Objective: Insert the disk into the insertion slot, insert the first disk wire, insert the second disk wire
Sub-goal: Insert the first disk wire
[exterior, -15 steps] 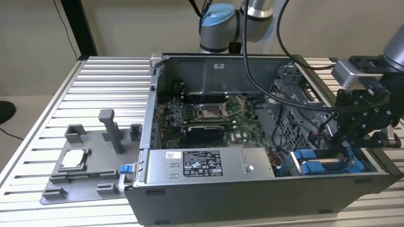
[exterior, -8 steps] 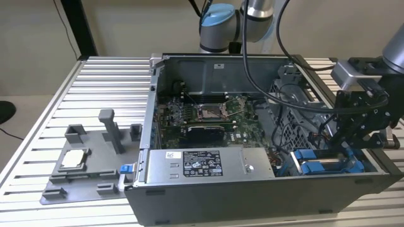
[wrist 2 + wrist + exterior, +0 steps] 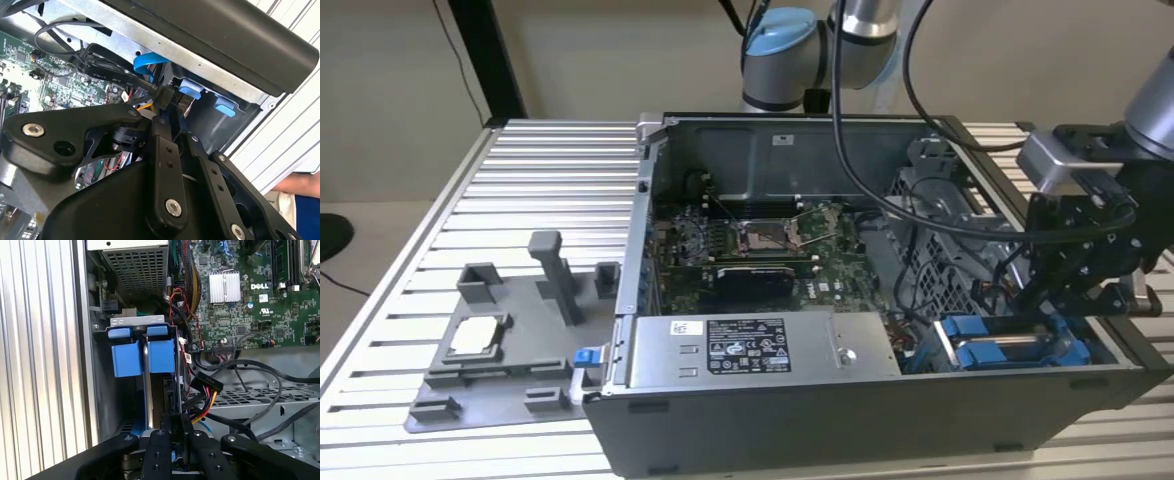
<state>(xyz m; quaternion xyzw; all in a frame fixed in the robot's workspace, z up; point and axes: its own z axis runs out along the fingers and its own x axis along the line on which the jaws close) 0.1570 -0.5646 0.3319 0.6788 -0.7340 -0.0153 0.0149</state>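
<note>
My gripper [image 3: 1070, 300] reaches into the open computer case [image 3: 854, 420] at the exterior view's right, just above the insertion slot [image 3: 1007, 345] with its blue plastic rails [image 3: 126, 359]. In both wrist views the fingers are shut on a small black connector [image 3: 167, 97] at the end of a flat black disk wire [image 3: 107, 75]. The gripper [image 3: 177, 427] holds that connector close behind the slot's blue tabs [image 3: 192, 90]. A blue disk wire [image 3: 150, 62] loops beside it. Another black plug with yellow, red and black leads [image 3: 205, 385] hangs near the slot. The disk itself is hidden among the rails.
The motherboard [image 3: 761, 250] with the silver processor socket [image 3: 767, 235] lies in the case's middle, and the power supply [image 3: 747, 345] sits in front. Loose black cables [image 3: 260, 370] cross beside the bay. A grey fixture tray [image 3: 507, 340] rests on the slatted table. A person's hand [image 3: 295, 182] is nearby.
</note>
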